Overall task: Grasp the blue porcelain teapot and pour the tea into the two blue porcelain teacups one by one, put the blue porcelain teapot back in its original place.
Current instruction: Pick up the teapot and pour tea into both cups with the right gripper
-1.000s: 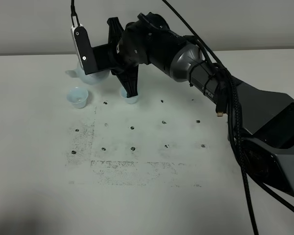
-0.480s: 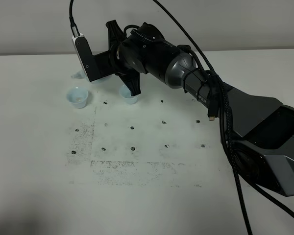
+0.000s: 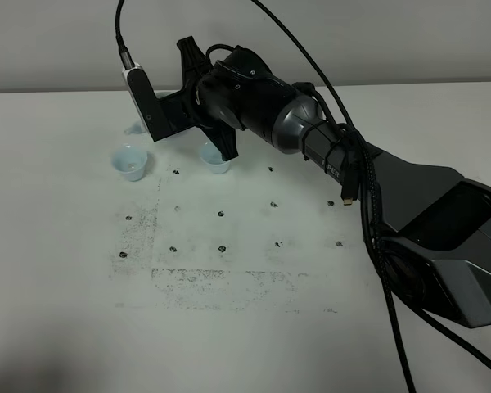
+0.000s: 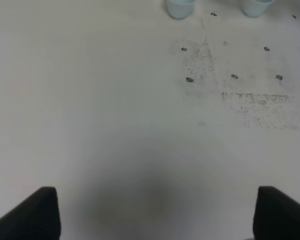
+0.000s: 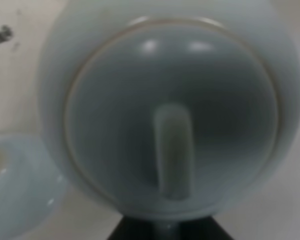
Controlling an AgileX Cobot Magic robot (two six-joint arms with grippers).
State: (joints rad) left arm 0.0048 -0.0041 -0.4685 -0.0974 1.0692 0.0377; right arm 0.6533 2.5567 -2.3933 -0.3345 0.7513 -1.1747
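L end effector (image 4: 152,214): open, fingers (image 4: 40,215) wide apart, nothing btwn them, over bare tabletop (image 4: 90,100).
L teacup (image 3: 130,162): upright on tabletop, far-left area.
Blue porcelain teapot (image 5: 170,75): just behind L teacup, lid on. Mostly hidden by R arm in high view, only spout shows. Can't tell if it touches tabletop.
R teacup (image 3: 216,157): upright, apart from L teacup, under R arm's wrist.
R end effector (image 5: 165,232): closed, gripping teapot, on L side of tabletop.
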